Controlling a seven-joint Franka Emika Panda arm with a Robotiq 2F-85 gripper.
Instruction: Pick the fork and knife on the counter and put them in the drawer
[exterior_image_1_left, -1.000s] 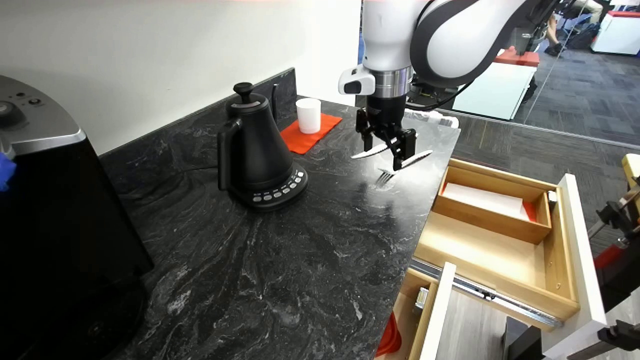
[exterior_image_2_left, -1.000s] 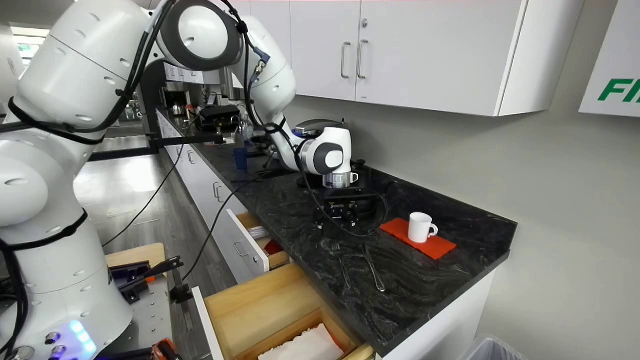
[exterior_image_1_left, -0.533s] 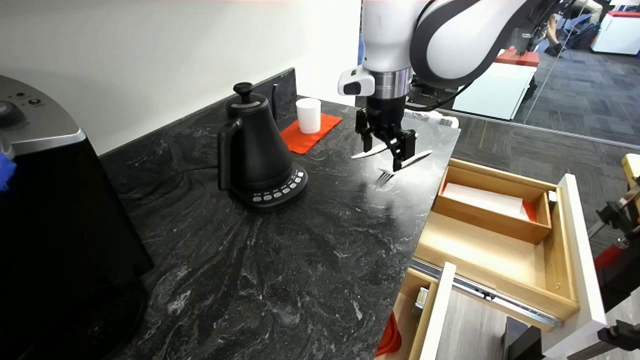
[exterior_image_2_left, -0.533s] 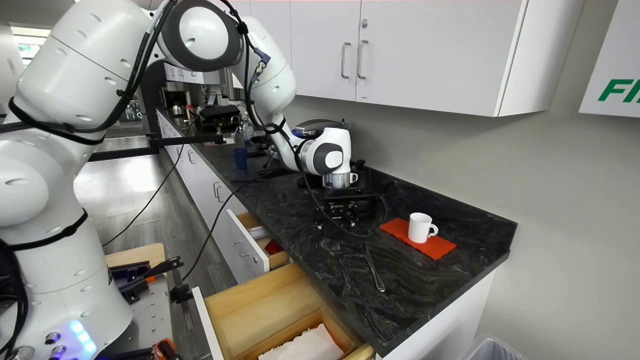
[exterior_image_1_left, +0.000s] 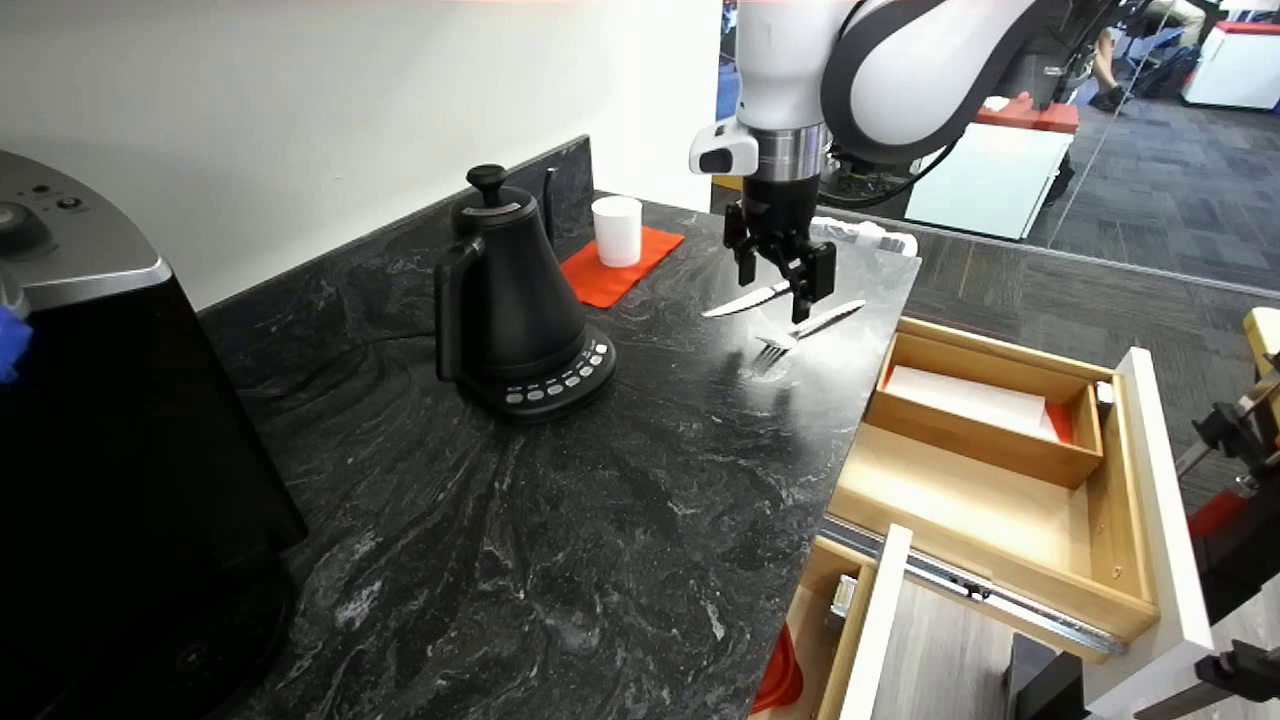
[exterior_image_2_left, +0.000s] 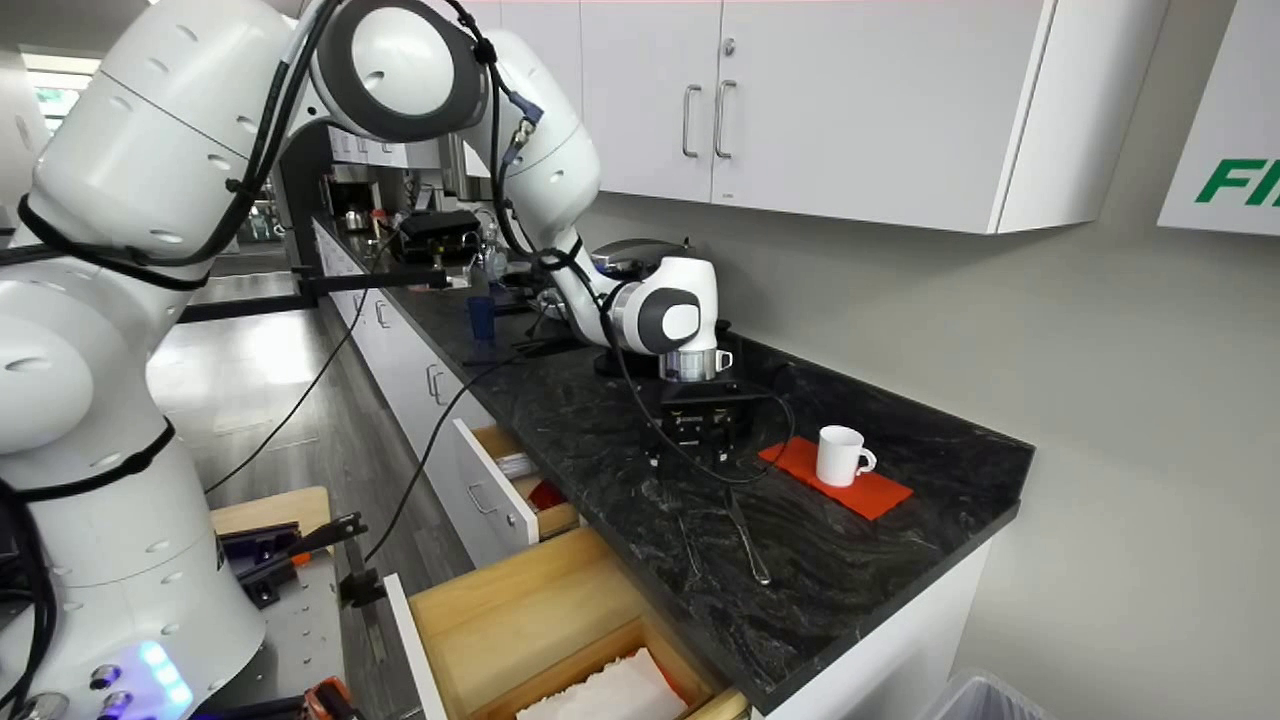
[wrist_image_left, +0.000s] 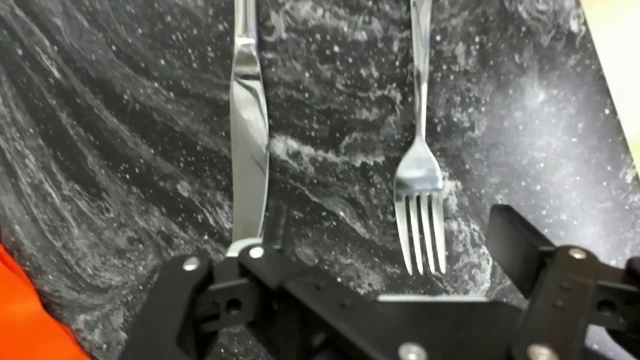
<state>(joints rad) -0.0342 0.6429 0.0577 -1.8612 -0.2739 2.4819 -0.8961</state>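
There hung the gripper (wrist_image_left: 389, 220), above the counter (exterior_image_1_left: 560, 520), close by the tine end of the fork (wrist_image_left: 419, 172), and its jaws stood wide apart! In the wrist view the tines showed between them, the handle running off the top edge. The knife (wrist_image_left: 249, 125) lay near the fork, almost parallel, a strip of stone between the two, its blade tip hidden by the gripper in that same view. How high those jaws hung was hard to judge, though they looked clear of the metal. Fork and knife, both of them, lay flat on the dark stone.

And the drawer (exterior_image_1_left: 960, 490)? It stood pulled out, on the opposite side of the fork from the knife, just past the counter's edge, pale floor showing. Inside it sat a box (exterior_image_1_left: 985, 440) with a white sheet (exterior_image_1_left: 965, 400), red peeping out at the sheet's end.

Across on the knife side of the fork, beyond the blade, there was the mug (exterior_image_2_left: 836, 457), upright on a red mat (exterior_image_2_left: 885, 497). Well off past the fork's tines, again on the knife side, stood the kettle (exterior_image_1_left: 522, 290), with a machine (exterior_image_1_left: 130, 400) farther out again. And the arm (exterior_image_2_left: 555, 165), big and white, reached in from the drawer side of the fork.
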